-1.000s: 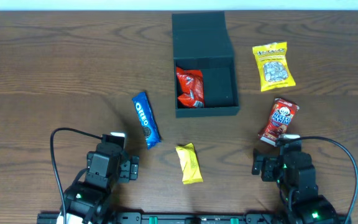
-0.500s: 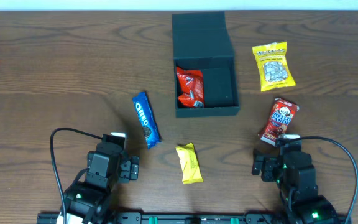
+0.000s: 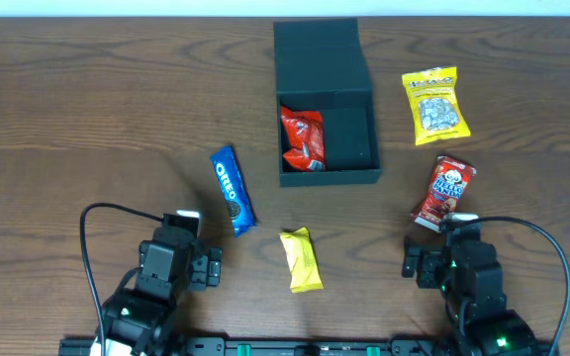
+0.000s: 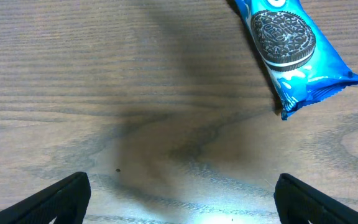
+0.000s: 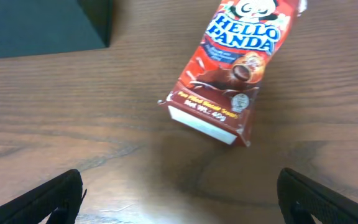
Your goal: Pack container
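I am seeing the dark green-black matte square container sitting toward the 12 o'clock end of the brown wood-grain table, its flap lid open on the 12 o'clock side. A red crinkly snack packet is lying inside, against the 9 o'clock wall.

Lying around the container:
- blue Oreo packet at 8 o'clock
- yellow wrapped bar at 6
- yellow snack bag at 3
- red Hello Panda box at 4

The left gripper is hanging over the table's 7 o'clock corner, jaws spread wide and gripping nothing, with the Oreo packet's end at its 1 o'clock. The right gripper is hanging at 5 o'clock, jaws likewise spread and empty, with the Hello Panda box just ahead at 12.
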`<act>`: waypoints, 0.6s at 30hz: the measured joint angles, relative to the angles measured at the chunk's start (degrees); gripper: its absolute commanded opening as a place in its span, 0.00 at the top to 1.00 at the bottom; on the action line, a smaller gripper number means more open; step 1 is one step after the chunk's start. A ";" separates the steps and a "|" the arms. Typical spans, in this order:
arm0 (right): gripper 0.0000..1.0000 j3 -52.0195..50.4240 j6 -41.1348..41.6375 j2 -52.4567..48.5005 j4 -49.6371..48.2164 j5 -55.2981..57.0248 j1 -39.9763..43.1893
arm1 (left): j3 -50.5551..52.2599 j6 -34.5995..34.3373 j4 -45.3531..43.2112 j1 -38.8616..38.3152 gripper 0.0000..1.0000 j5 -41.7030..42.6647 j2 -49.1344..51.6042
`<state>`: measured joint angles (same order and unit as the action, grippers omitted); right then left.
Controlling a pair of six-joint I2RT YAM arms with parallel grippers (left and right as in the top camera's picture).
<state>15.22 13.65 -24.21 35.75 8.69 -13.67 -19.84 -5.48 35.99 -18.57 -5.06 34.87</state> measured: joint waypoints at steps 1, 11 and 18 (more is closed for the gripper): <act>0.01 0.00 0.00 0.00 0.00 0.87 0.00 | 0.00 0.00 0.00 0.00 0.05 0.00 0.00; 0.01 0.46 0.00 -0.04 1.42 9.31 0.00 | 0.00 0.00 0.00 0.00 0.05 0.00 0.00; 0.01 14.69 0.00 -5.66 6.64 9.60 0.00 | 0.00 0.02 0.00 0.00 0.05 0.04 0.00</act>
<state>29.91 13.65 -29.87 42.39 18.28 -13.67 -19.84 -5.45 35.99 -18.57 -5.02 34.87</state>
